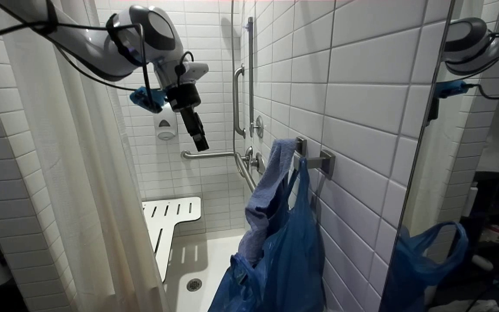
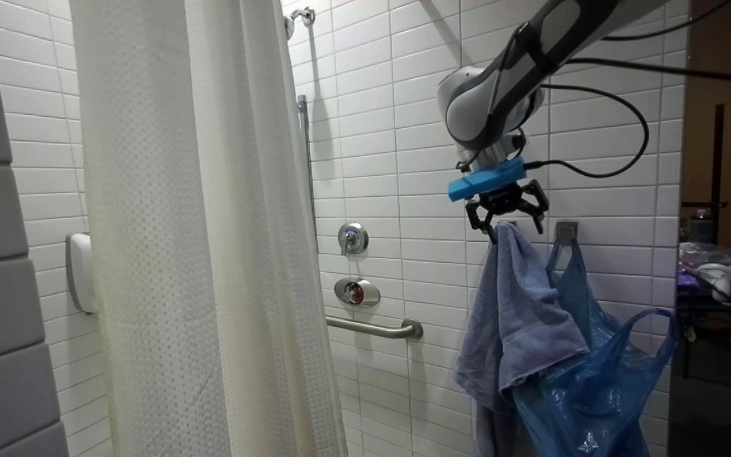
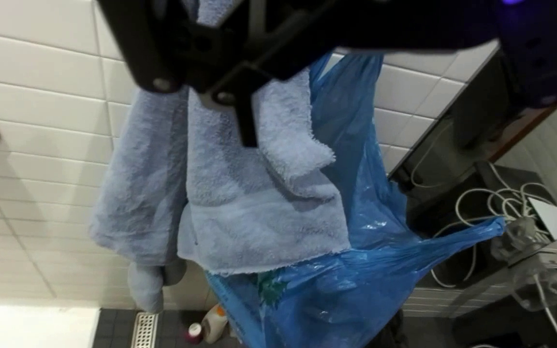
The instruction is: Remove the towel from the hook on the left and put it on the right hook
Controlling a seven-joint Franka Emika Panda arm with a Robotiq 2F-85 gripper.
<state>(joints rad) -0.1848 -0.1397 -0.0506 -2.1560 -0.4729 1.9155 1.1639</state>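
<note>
While the towel (image 2: 530, 317) is hung on the left hook (image 1: 301, 146), the blue bag (image 2: 600, 381) is borne by the right hook (image 2: 566, 230). The gripper (image 1: 202, 149) is held released, its fingers (image 2: 539, 222) spread with nothing between them, and is seen, in an exterior view, well apart from the towel. For a sound grasp, the fingers should be brought toward the wall (image 1: 371, 60), set on either side of the towel's gathered top (image 1: 283, 147), and closed just below the left hook; the towel should be raised clear before being drawn sideways, with the bag's handles (image 1: 303, 177) left unsnagged. In the wrist view a green mark (image 3: 271, 290) is seen on the blue bag, but no brand or lettering can be read.
</note>
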